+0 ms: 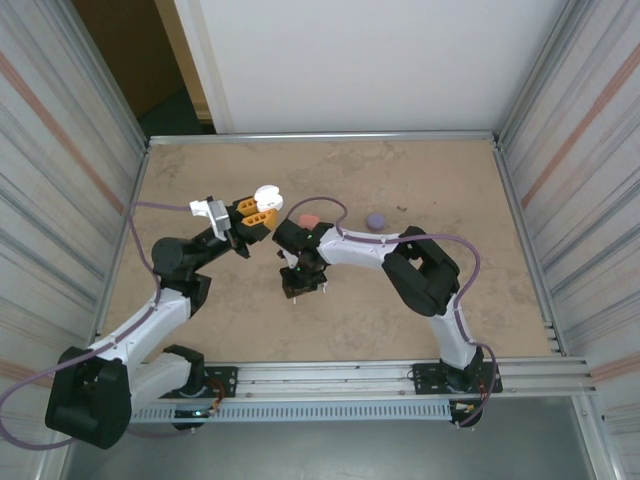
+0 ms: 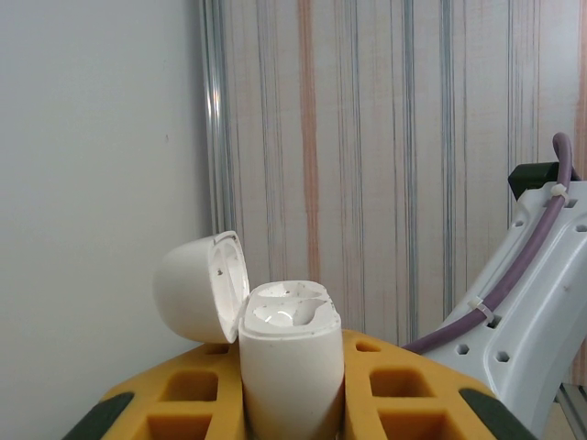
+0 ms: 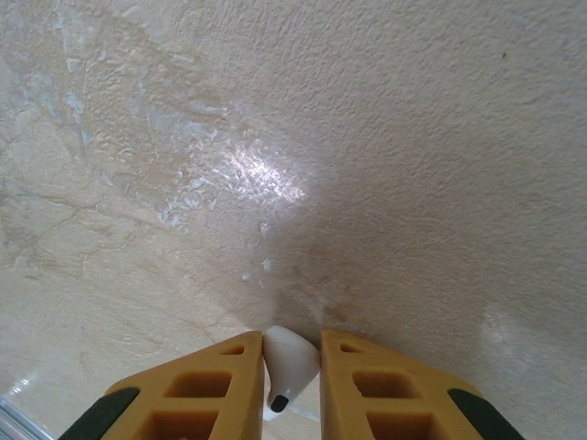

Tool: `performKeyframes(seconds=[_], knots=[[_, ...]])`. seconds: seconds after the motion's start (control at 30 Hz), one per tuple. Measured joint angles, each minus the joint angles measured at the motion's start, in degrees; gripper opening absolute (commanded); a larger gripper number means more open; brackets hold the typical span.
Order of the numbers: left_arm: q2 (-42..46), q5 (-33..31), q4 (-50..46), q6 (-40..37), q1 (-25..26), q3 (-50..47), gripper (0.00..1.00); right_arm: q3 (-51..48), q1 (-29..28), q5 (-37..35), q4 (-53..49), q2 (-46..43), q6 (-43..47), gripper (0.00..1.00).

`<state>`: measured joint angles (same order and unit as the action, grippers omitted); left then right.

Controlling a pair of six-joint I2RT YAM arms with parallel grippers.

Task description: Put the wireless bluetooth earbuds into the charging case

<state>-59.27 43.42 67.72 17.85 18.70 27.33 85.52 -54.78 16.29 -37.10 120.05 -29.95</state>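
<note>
While folded at the elbow and lifted clear of the table (image 1: 460,300), clamped tight in the left gripper (image 1: 256,210): glossy white rounded charging case (image 2: 292,367), upright, domed lid (image 2: 197,286) hinged open. Arched right arm, wrist turned down near the table's middle. Right gripper (image 3: 292,371) pinching a smooth white earbud (image 3: 290,356) with a dark-tipped stem, close over rough beige surface. Yellow, cut-out fingers (image 3: 202,394).
</note>
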Motion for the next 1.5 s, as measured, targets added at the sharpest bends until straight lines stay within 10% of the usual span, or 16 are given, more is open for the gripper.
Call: performKeyframes(seconds=[0.57, 1.5], knots=[[0.0, 0.0, 0.0, 0.0, 0.0, 0.0, 0.00, -5.6, 1.9, 0.3, 2.6, -5.0, 2.2, 0.16], [-4.6, 0.7, 1.4, 0.0, 1.6, 1.1, 0.00, -7.6, 14.8, 4.4, -3.4, -39.9, 12.9, 0.16]])
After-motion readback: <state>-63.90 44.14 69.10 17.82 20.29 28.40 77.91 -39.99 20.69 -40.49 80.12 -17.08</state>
